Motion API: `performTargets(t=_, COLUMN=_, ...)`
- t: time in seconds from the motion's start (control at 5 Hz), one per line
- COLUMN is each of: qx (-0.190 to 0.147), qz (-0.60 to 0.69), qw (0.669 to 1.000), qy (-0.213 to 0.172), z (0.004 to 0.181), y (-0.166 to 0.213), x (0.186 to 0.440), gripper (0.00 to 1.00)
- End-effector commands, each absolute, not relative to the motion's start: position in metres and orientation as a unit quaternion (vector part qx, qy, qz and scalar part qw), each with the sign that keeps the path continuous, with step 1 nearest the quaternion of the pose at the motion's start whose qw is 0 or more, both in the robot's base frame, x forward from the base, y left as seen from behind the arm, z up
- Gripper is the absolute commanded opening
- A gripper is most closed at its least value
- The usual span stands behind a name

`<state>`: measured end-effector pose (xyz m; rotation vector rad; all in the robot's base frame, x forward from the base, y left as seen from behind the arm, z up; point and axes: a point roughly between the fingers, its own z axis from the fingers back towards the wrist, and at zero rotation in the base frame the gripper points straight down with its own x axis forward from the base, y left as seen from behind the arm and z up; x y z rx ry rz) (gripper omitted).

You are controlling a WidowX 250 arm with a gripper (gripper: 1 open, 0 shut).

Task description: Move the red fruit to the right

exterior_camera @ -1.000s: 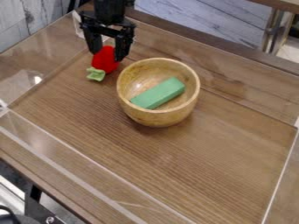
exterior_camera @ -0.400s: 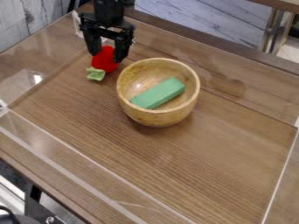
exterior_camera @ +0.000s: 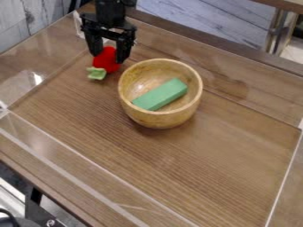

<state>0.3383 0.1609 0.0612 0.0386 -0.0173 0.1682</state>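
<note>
- At the far left of the wooden table (exterior_camera: 178,168), I see the black gripper (exterior_camera: 108,46) pointing straight down over the red fruit (exterior_camera: 106,59).
- I note its two fingers (exterior_camera: 88,41) standing apart, one on either side of the fruit; they straddle its upper part, and I cannot tell whether either pad touches it.
- I find the red fruit low at the table surface, its light green leafy base (exterior_camera: 96,76) showing at the lower left, toward the table's left edge.
- I record a wooden bowl (exterior_camera: 160,91) just to the right of the fruit, near it but apart from it.
- I see a green rectangular block (exterior_camera: 160,94) lying tilted inside the bowl.
- I observe clear panels (exterior_camera: 24,89) bordering the table's left and near sides.
</note>
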Motion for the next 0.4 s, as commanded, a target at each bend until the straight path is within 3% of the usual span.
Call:
performTargets(t=0.0, qx=0.034, qz=0.089, qw=0.995, qy=-0.039, z=0.0803, y=0.1688, x=0.3463, gripper=1.00)
performTargets(t=0.2, qx=0.035, qz=0.090, qw=0.994, qy=-0.040, z=0.0806, y=0.1689, x=0.3461, gripper=1.00)
